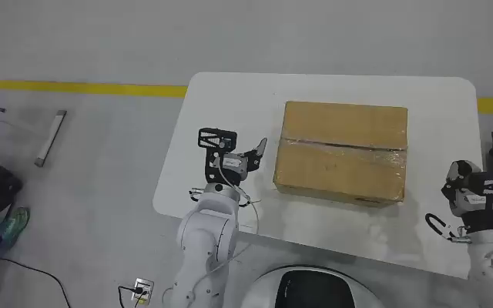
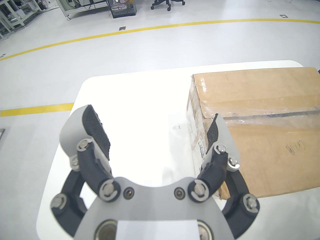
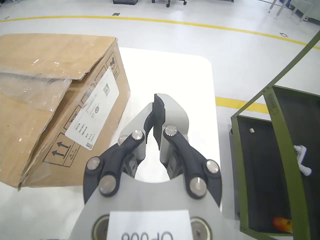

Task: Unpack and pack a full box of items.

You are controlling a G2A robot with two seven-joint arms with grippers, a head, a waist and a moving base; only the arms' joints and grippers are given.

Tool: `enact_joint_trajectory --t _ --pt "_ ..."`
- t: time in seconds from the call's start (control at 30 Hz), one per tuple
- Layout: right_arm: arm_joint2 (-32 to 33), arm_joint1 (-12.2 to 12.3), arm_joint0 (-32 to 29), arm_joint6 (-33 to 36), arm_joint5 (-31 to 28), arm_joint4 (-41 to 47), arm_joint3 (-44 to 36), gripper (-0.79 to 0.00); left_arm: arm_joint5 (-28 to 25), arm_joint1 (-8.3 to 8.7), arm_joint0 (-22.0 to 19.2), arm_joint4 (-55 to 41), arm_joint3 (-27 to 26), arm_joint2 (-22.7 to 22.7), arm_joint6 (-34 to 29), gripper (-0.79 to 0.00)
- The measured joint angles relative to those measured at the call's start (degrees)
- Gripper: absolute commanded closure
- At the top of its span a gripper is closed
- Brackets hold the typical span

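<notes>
A closed brown cardboard box [image 1: 343,150] stands in the middle of the white table [image 1: 223,100], its top seam sealed with clear tape. My left gripper [image 2: 152,116] hovers over the table beside the box's [image 2: 262,131] left end, open and holding nothing; one fingertip sits close to the box's labelled side. From above, the left gripper [image 1: 235,145] is just left of the box. My right gripper [image 3: 156,106] is shut on nothing, off the box's [image 3: 45,88] right end, where a top flap corner is torn. The right arm [image 1: 466,192] is at the table's right edge.
A green-framed cart [image 3: 275,151] with black shelves stands right of the table, holding a small white part [image 3: 302,161]. A metal bar [image 1: 50,137] lies on the floor far left. Bare tabletop lies on both sides of the box.
</notes>
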Motion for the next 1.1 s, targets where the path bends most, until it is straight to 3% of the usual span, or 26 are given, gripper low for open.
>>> enact_joint_trajectory --t 0.53,1.1 --pt "-9.55 -0.64 8.09 4.02 -1.43 -6.17 4.84 0.0 0.0 0.0 0.0 0.0 0.0 0.0 0.0 -0.785" --pt "-8.37 -1.16 12.02 5.27 -2.38 -2.55 8.66 0.0 0.0 0.0 0.0 0.0 0.0 0.0 0.0 -0.785"
